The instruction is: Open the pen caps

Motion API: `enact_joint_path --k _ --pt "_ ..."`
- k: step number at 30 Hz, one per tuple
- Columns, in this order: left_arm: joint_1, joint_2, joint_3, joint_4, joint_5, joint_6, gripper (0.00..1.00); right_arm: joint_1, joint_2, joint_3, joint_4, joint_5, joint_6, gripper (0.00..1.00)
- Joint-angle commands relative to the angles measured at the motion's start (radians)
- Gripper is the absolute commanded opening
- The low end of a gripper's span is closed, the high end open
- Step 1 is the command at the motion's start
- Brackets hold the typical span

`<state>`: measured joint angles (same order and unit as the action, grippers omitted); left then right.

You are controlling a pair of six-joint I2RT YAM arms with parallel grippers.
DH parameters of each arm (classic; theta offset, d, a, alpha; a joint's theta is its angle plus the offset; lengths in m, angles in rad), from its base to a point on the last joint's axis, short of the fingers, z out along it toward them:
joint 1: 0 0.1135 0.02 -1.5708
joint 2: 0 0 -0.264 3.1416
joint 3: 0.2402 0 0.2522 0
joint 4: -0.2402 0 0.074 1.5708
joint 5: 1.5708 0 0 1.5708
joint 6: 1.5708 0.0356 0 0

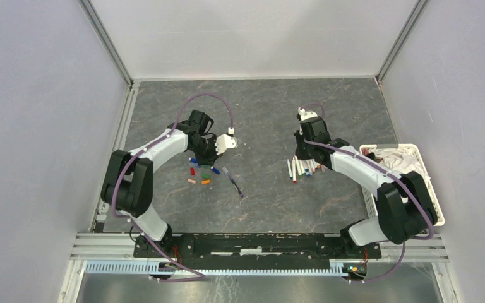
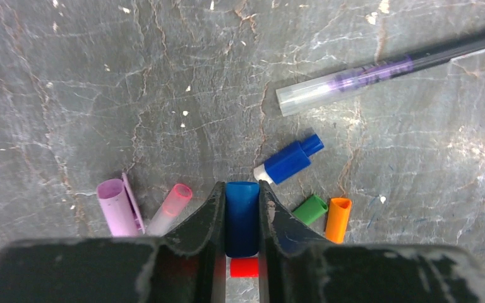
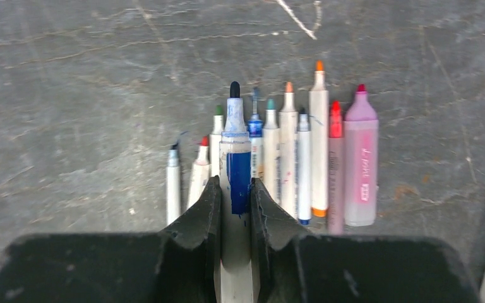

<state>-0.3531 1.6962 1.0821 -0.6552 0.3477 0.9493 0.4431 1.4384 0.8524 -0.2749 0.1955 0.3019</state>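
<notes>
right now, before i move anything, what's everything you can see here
loose caps: eight, purple, pink, two blue, green, orange, red, peach, left of centre
held cap: one, blue, over those
dark pen: one, clear end, beside the caps
pens in a row: about ten, mostly white, right of centre
held pen: one, white and blue, at that row
basket: one, white, right edge
cloth: one, white, in basket
table: one, dark grey
left gripper: black, shut on held cap
right gripper: black, shut on held pen
</notes>
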Motion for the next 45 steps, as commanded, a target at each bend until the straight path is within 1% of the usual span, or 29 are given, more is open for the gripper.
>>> enact_joint_path --k 1,3,4,7,8,9,10,13,16,21,22,23,24,27,29,33,35,38,40,45 --pt "-0.009 0.024 0.042 0.053 -0.033 -0.093 0.27 0.002 0.032 -0.013 0.055 0.168 0.013 0.02" --pt "-0.013 0.025 0.036 0.043 -0.022 -0.086 0.33 0.003 0.054 -0.015 0.053 0.176 0.008 0.08" --pt "-0.014 0.024 0.033 0.039 -0.015 -0.082 0.38 0.003 0.067 -0.015 0.051 0.180 0.008 0.09" --pt "-0.016 0.017 0.032 0.016 0.007 -0.076 0.43 0.003 0.093 -0.022 0.052 0.178 0.014 0.11" --pt "-0.017 0.008 0.032 0.013 0.014 -0.076 0.49 0.003 0.098 -0.026 0.052 0.179 0.017 0.12" --pt "-0.017 0.000 0.032 0.006 0.023 -0.074 0.52 0.003 0.099 -0.030 0.057 0.179 0.019 0.13" --pt "-0.016 -0.009 0.034 -0.003 0.033 -0.072 0.62 0.002 0.100 -0.034 0.060 0.178 0.021 0.16" --pt "-0.017 -0.038 0.042 -0.025 0.053 -0.072 0.65 0.003 0.097 -0.038 0.062 0.174 0.020 0.22" --pt "-0.031 -0.071 0.044 -0.038 0.040 -0.087 0.70 0.003 0.091 -0.037 0.062 0.171 0.018 0.31" --pt "-0.031 -0.121 0.096 -0.100 0.059 -0.153 0.74 0.002 0.062 -0.032 0.050 0.168 0.025 0.48" --pt "-0.030 -0.126 0.118 -0.121 0.061 -0.167 0.83 0.004 0.049 -0.031 0.044 0.167 0.029 0.51" --pt "-0.030 -0.129 0.139 -0.148 0.063 -0.171 0.98 0.003 0.035 -0.031 0.042 0.160 0.032 0.53" --pt "-0.029 -0.133 0.161 -0.170 0.062 -0.180 1.00 0.006 0.016 -0.034 0.043 0.158 0.036 0.56" --pt "-0.020 -0.158 0.209 -0.198 0.059 -0.205 1.00 0.039 -0.037 -0.040 0.071 0.127 0.019 0.60" --pt "-0.008 -0.180 0.242 -0.208 0.051 -0.222 1.00 0.081 -0.054 -0.021 0.076 0.094 0.005 0.61" --pt "0.022 -0.220 0.298 -0.224 0.019 -0.240 1.00 0.226 -0.044 0.031 0.112 0.007 -0.046 0.60" --pt "0.036 -0.250 0.305 -0.205 -0.013 -0.251 1.00 0.308 -0.006 0.062 0.130 -0.045 -0.065 0.58" --pt "0.074 -0.299 0.304 -0.157 -0.038 -0.274 1.00 0.405 0.080 0.110 0.149 -0.084 -0.071 0.58" --pt "0.104 -0.332 0.300 -0.109 -0.059 -0.320 1.00 0.454 0.137 0.143 0.158 -0.083 -0.069 0.57" --pt "0.163 -0.366 0.295 -0.090 -0.063 -0.344 1.00 0.540 0.275 0.232 0.171 -0.086 -0.070 0.56"
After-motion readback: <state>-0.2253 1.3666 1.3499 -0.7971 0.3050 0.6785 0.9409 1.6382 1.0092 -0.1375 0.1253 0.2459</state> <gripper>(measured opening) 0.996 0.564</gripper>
